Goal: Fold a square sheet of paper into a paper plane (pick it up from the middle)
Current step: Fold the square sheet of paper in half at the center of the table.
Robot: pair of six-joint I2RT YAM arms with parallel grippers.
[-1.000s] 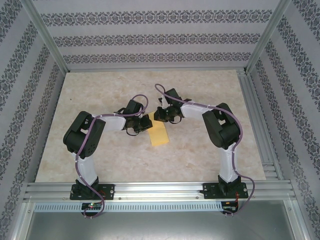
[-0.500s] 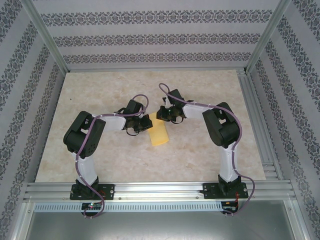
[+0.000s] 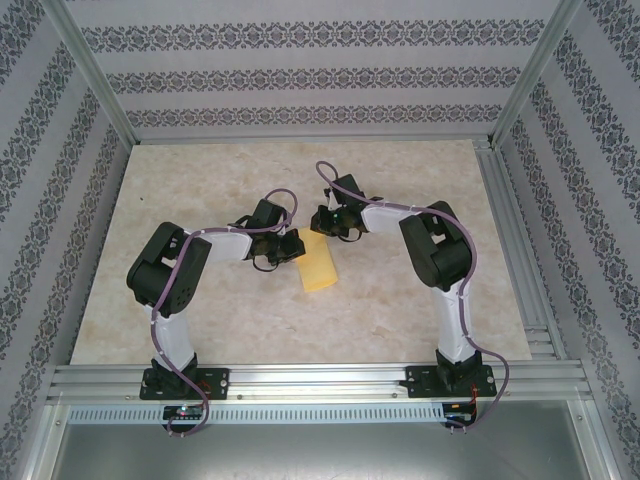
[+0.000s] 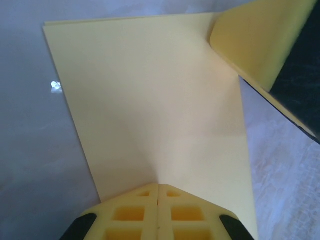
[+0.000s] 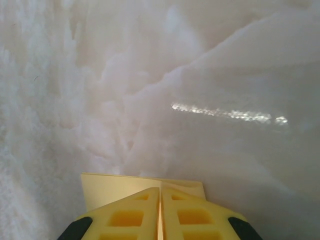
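Left tool [image 4: 158, 192], closed, touches the square sheet of paper [image 3: 318, 266], lengthwise near-to-far.

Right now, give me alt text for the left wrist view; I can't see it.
A yellow paper lies on the pale table. The left gripper, shut, rests on the paper at the bottom; the right gripper sits on its far right corner.

Bright, even, diffuse light fills the overhead view, with soft shadows on the worktop [image 3: 230, 320] beside the square sheet of paper [image 3: 319, 265]; the right wrist view is washed out, a glare streak beyond the sheet's far edge.
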